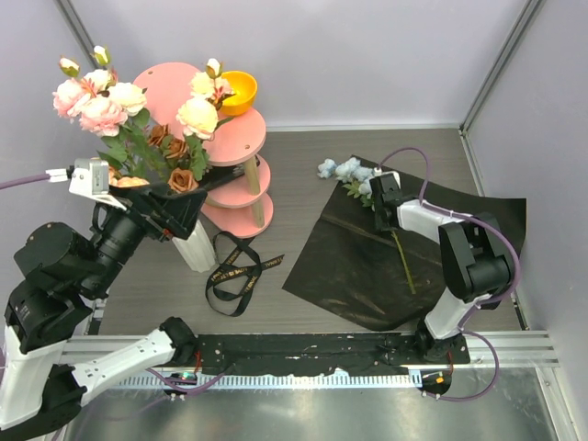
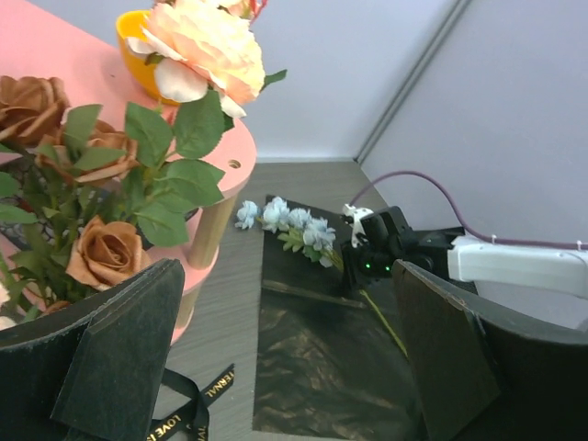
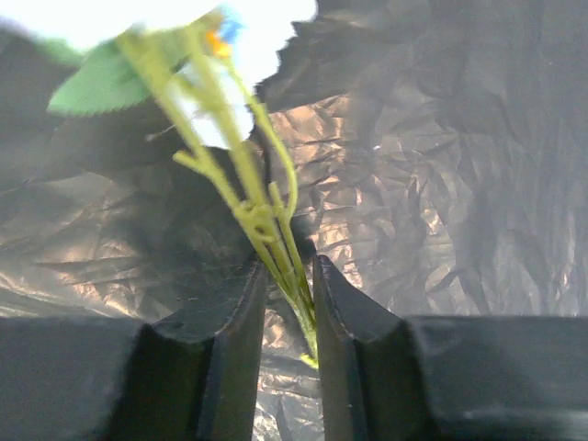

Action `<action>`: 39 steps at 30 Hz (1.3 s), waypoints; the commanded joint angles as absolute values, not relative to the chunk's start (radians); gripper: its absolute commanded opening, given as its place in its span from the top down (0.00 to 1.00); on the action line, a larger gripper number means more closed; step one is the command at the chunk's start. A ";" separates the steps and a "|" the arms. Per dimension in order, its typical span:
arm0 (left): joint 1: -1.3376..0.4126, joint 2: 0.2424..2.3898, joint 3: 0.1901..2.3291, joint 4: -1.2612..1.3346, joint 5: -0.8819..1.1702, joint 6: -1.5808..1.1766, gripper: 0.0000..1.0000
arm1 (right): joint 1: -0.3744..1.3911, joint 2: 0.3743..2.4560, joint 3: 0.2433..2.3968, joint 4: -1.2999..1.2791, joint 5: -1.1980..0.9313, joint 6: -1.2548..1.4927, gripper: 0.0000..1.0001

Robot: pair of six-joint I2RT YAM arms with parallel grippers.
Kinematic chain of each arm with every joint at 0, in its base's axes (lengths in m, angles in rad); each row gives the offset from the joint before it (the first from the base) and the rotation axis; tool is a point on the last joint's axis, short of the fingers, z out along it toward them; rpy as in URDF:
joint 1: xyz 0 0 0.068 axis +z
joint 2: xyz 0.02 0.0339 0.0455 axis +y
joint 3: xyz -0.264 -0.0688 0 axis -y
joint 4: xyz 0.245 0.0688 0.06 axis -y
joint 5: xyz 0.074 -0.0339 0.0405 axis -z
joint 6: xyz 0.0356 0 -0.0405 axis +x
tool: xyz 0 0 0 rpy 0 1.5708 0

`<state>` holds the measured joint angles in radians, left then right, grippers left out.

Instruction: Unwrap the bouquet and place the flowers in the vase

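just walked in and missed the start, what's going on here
The black wrapping sheet already lies flat on the table, the ribbon beside it. Most flowers stand in the white vase, with the left gripper open next to them. The right gripper is closing around the stem of the last pale blue flower, lying on the sheet.

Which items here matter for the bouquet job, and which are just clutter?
Job: vase, flowers, blue sprig, wrap, ribbon (both already off).
Clutter: pink stand, orange bowl.
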<state>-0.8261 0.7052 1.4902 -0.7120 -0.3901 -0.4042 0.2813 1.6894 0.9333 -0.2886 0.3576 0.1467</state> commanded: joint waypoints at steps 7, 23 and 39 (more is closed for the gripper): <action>-0.824 0.733 1.517 -0.666 -0.245 -0.429 0.00 | 0.422 1.438 0.948 -0.184 0.537 0.017 0.86; -0.824 0.994 1.560 -0.562 0.190 -0.546 0.03 | 0.574 0.813 0.809 0.502 -0.428 0.527 0.99; -0.824 1.149 1.554 -0.365 0.275 -0.678 0.02 | 0.722 0.888 0.795 0.707 -0.595 0.647 0.99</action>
